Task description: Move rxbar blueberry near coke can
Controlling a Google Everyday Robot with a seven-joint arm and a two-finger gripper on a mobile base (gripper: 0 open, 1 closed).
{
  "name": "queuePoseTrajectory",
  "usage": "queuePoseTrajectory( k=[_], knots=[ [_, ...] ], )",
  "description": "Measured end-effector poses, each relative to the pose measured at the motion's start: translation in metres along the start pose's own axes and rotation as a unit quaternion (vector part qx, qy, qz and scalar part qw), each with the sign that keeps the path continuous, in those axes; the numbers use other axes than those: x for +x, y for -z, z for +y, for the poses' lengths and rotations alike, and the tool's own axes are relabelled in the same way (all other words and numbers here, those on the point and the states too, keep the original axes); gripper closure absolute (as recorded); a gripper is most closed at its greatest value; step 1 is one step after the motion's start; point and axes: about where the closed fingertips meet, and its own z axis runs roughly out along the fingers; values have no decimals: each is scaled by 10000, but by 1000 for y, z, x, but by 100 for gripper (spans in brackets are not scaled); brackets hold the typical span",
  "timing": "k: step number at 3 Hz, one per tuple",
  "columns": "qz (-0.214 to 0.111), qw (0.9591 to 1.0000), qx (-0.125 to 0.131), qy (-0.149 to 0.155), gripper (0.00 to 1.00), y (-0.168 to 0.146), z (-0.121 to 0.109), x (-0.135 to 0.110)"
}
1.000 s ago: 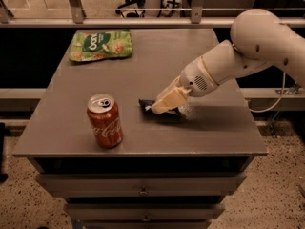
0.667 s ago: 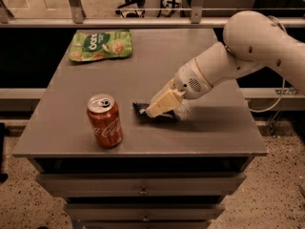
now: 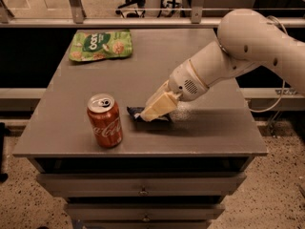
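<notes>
The coke can (image 3: 104, 120), red with white script and a silver top, stands upright near the front left of the grey table (image 3: 76, 94). The rxbar blueberry (image 3: 135, 112) is a dark flat wrapper; it lies, both ends showing, just right of the can, with a small gap between them. My gripper (image 3: 148, 114) comes down from the right on the white arm and its cream fingers (image 3: 155, 107) are opening over the bar, covering most of it, low at the table surface.
A green chip bag (image 3: 100, 45) lies flat at the back left of the table. Drawers (image 3: 143, 190) run under the table front. A railing (image 3: 143, 20) and chairs stand behind the table.
My gripper has moved left with the bar toward the can. The can and chip bag have not moved.
</notes>
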Motion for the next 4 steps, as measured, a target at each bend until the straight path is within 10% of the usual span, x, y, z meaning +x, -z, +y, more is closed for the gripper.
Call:
queuePoseTrajectory(
  k=[2,4],
  knots=[
    [-5,10000,-92,-3,13,0,9,2],
    [-55,9999,139,-18,0,24,-4,-1]
  ],
)
